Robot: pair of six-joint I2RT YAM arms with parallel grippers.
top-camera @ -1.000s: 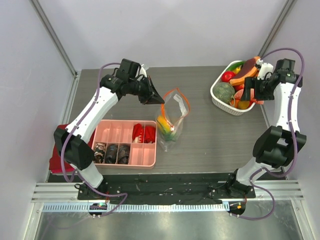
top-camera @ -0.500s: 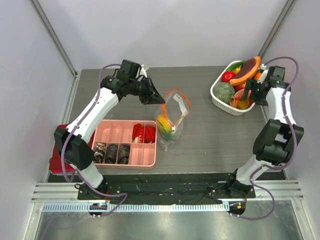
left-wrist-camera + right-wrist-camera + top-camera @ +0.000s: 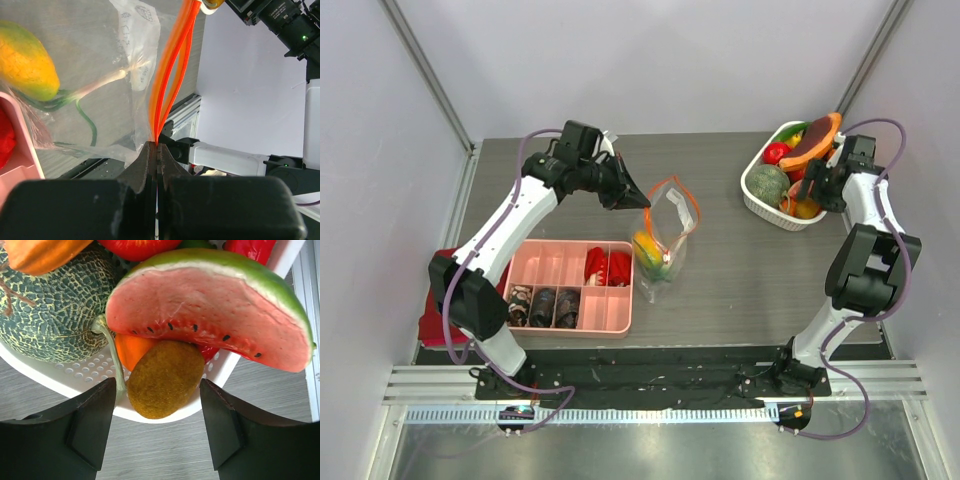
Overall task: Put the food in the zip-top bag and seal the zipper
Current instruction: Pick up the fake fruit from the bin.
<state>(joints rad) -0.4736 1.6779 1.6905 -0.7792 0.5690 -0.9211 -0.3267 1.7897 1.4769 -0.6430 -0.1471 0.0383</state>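
The clear zip-top bag (image 3: 663,235) stands open mid-table with a yellow-green fruit (image 3: 648,249) inside. My left gripper (image 3: 633,196) is shut on the end of its orange-red zipper (image 3: 166,75), where both strips meet; the fruit also shows in the left wrist view (image 3: 27,60). My right gripper (image 3: 810,187) is open, hovering over the near edge of the white basket (image 3: 760,203) of food. Between its fingers lies a brown kiwi (image 3: 165,377), under a watermelon slice (image 3: 205,305) and beside a netted melon (image 3: 50,305).
A pink compartment tray (image 3: 565,264) with dark lumps and red crinkled pieces lies left of the bag, close to it. The basket sits at the table's far right corner, by the frame post. A red object (image 3: 432,325) lies off the table's left edge.
My right gripper has moved left and in over the basket, its wrist folding closer to the basket rim. The left arm and bag have not moved.
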